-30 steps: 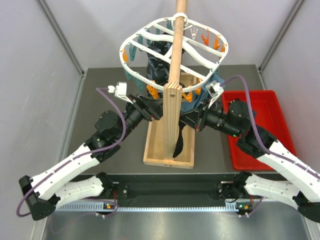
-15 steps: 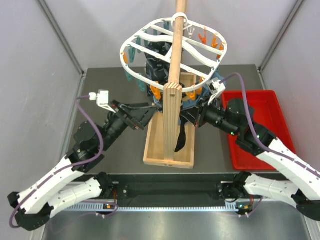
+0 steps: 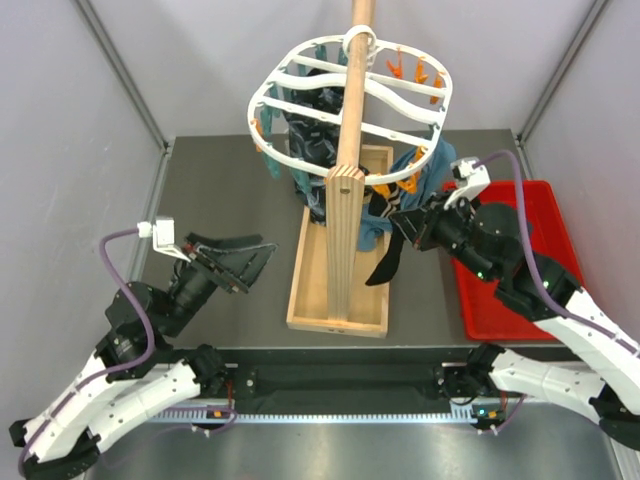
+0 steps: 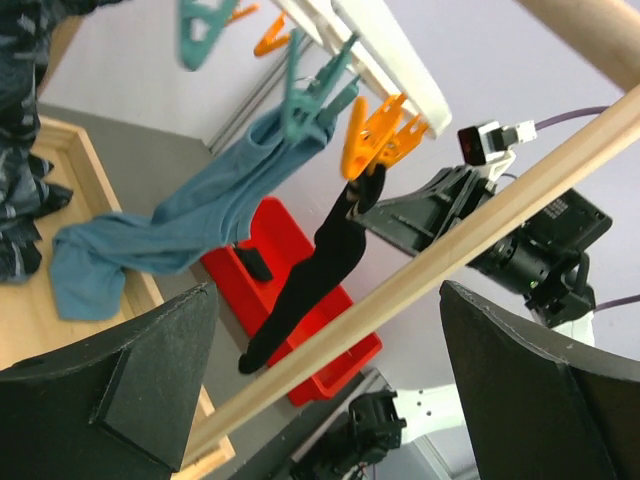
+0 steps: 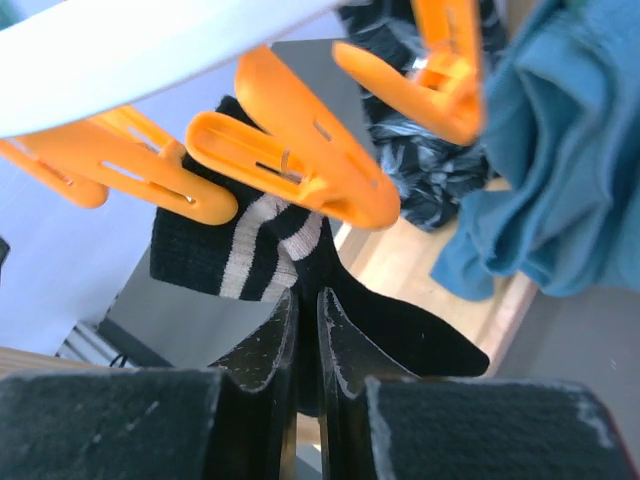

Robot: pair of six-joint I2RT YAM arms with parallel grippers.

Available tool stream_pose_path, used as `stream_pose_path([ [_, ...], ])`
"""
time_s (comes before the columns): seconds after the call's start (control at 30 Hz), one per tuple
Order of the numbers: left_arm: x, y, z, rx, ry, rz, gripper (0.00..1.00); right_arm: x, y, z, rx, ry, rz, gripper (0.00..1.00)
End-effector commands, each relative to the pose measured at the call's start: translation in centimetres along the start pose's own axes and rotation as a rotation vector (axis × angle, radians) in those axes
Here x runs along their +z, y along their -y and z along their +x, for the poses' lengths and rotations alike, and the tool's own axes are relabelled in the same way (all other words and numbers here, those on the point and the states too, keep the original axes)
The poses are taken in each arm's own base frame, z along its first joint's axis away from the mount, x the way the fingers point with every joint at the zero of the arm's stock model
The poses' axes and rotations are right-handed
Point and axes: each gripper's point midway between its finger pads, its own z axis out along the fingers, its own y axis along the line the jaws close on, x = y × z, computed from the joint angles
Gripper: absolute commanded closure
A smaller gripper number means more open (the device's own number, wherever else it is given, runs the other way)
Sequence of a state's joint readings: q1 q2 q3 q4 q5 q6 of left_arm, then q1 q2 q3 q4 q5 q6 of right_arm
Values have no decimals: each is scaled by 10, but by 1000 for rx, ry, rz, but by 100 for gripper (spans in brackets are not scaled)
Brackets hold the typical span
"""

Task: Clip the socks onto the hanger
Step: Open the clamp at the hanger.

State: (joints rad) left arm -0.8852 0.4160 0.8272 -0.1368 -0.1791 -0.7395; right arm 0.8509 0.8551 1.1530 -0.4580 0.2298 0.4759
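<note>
The white oval hanger (image 3: 300, 110) hangs on the wooden pole (image 3: 346, 150), rimmed with orange and teal pins. A black sock (image 3: 386, 260) with a grey-striped cuff hangs from an orange pin (image 5: 290, 165) at the rim's near right. My right gripper (image 3: 403, 226) is shut on the sock (image 5: 400, 335) just under that pin, the fabric between its fingers (image 5: 262, 350). My left gripper (image 3: 255, 265) is open and empty, out at the left and apart from the hanger. The left wrist view shows the sock (image 4: 315, 280), its pin (image 4: 380, 135) and the rim (image 4: 390, 60).
The pole stands in a wooden tray-like base (image 3: 340, 305). Teal cloths (image 3: 437, 170) and a dark patterned bunch (image 3: 315, 130) hang from the hanger. A red tray (image 3: 520, 205) sits at the right under my right arm, with a dark item (image 4: 255, 265) in it.
My left arm has drawn back from the hanger, to the left, open. The hanger has turned slightly. My right gripper stays on the sock, now a little further right.
</note>
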Motion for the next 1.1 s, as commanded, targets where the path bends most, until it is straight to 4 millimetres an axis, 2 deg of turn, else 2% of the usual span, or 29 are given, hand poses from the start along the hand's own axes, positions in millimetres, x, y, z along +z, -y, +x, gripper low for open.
stream_pose_path([
  [0.0,-9,-4,17,-59,-52,8,4,-21,12,-23,32,67,86,94],
  [0.17,-20,-6,35,-109,-157,-11,4,-29,29,-26,38,76,179,93],
  [0.4,-27,-5,49,-123,-236,-7,3,-27,47,-29,44,73,309,91],
  [0.5,-28,-5,49,-127,-239,-10,3,-21,52,-28,30,49,358,91],
  [0.77,-30,3,41,-134,-242,-5,4,0,84,-26,-56,-34,523,89],
  [0.93,-31,-3,39,-125,-244,-55,4,6,104,-25,-94,-50,578,89],
  [1.07,-29,-9,40,-143,-238,-87,5,13,110,-21,-101,-73,556,88],
])
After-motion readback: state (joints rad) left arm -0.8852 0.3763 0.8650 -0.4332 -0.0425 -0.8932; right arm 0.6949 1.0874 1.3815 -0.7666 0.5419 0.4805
